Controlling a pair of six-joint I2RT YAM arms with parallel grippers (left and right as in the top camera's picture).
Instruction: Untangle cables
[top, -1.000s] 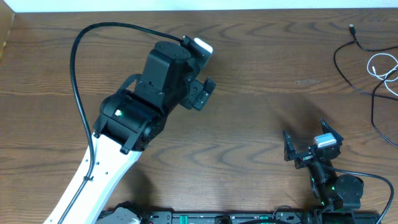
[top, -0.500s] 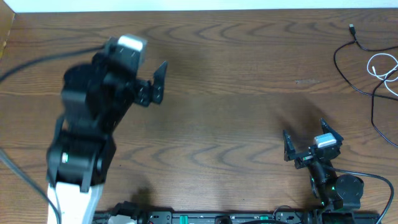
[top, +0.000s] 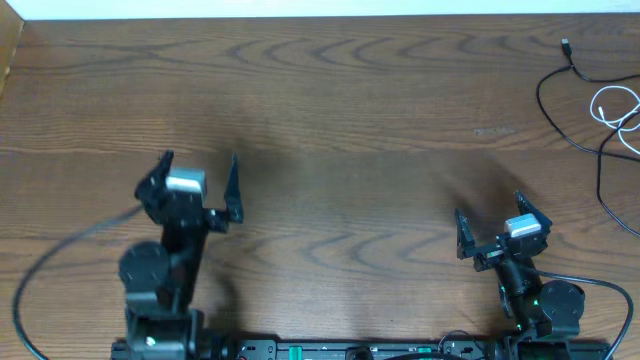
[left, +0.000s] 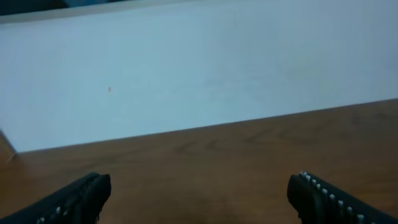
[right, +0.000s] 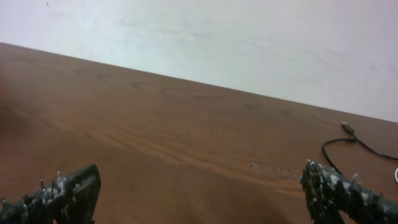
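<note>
Lying at the desk's (top: 350, 110) far right corner, the cables (top: 597, 103) sit nearer the right hand (top: 488, 205) than the left hand (top: 200, 158); both gape empty.

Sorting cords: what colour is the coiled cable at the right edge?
The coiled cable is white; overhead view.

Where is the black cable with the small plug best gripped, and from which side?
Grip the black cable just behind its plug, where it lies single on the table, apart from the white cable. Probably come from above with the right gripper, jaws across the cord: it lies flat.
</note>
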